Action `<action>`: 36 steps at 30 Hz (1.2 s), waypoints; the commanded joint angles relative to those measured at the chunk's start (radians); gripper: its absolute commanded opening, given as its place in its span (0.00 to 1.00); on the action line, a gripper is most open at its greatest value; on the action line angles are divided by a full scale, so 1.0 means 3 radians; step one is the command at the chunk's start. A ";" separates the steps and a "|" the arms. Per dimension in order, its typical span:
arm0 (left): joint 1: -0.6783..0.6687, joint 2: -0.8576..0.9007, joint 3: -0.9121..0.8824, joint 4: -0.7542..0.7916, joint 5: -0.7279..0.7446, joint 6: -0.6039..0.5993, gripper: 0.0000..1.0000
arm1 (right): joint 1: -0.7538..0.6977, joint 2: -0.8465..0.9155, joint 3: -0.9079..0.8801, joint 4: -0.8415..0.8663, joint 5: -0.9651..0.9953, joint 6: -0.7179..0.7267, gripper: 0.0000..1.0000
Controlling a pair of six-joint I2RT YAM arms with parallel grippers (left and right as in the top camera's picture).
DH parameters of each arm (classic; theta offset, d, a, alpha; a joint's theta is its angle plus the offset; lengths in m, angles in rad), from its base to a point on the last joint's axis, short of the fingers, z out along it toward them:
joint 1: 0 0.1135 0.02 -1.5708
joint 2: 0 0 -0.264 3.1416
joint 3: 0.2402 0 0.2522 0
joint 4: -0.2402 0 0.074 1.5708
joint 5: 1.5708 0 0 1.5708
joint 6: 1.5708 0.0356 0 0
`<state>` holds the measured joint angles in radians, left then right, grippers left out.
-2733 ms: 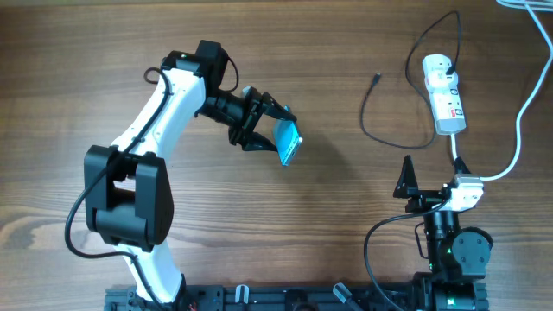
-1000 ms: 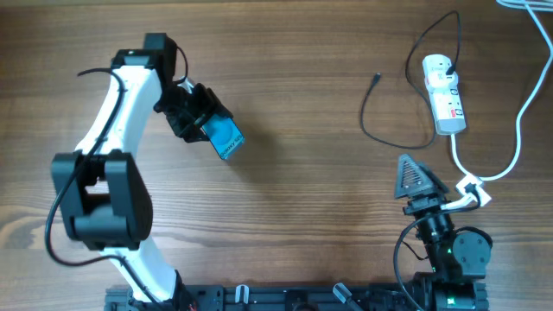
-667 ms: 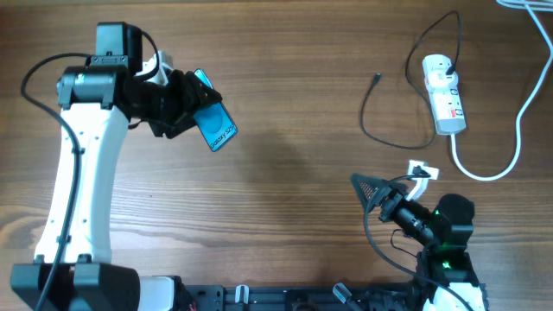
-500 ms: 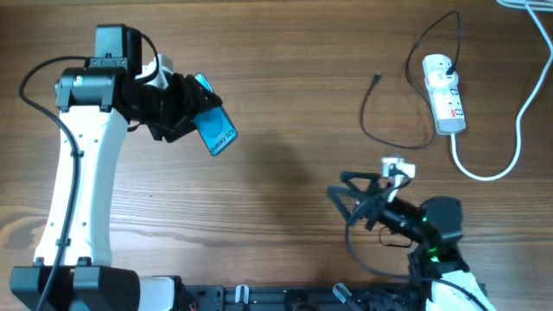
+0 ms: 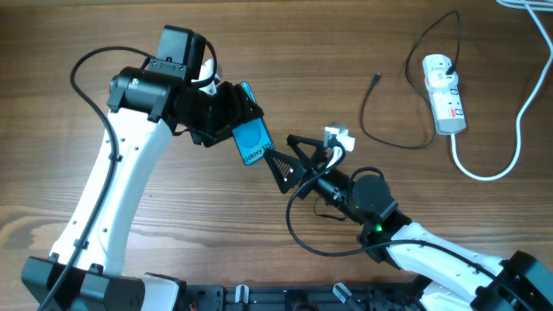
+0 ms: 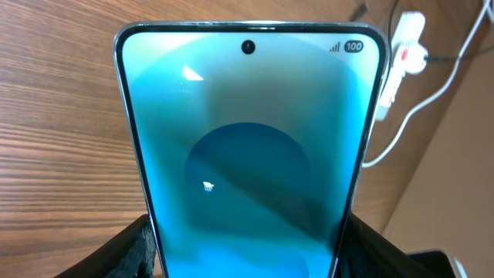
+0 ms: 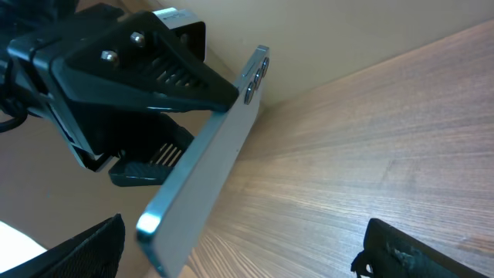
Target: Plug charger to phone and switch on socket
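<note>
At mid-table the left gripper (image 5: 235,123) is clamped on the phone (image 5: 252,145), held off the table (image 5: 285,52); the right gripper (image 5: 286,160) gapes empty just beside its lower edge — perhaps touching. Only the right wrist view shows its rear lenses (image 7: 258,71). The charger (image 5: 380,134) and socket (image 5: 443,95) lie far right — open wood between.
</note>
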<state>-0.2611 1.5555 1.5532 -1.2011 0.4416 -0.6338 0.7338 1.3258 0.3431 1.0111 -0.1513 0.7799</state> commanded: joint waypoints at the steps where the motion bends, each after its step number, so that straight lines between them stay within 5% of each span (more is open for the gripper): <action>1: -0.0006 -0.0045 0.0056 0.0111 -0.0197 -0.0286 0.31 | 0.0032 0.0045 0.0113 0.0015 0.0042 -0.0064 0.99; 13: -0.0322 0.0009 0.0056 0.0230 -0.0231 -0.0660 0.30 | 0.0182 0.0071 0.0198 0.0008 0.0530 0.0141 0.90; 25: -0.0754 0.0009 0.0056 0.0376 -0.0604 -0.1011 0.30 | 0.0182 0.0296 0.0263 0.0243 0.0802 0.0502 0.68; 36: -0.0753 0.0009 0.0056 0.0388 -0.0605 -0.1156 0.30 | 0.0182 0.0303 0.0263 0.0146 0.0678 0.0809 0.30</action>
<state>-0.4847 1.5578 1.5532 -1.0939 0.2729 -0.9611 0.7830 1.4063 0.4011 1.0554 0.0685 0.9974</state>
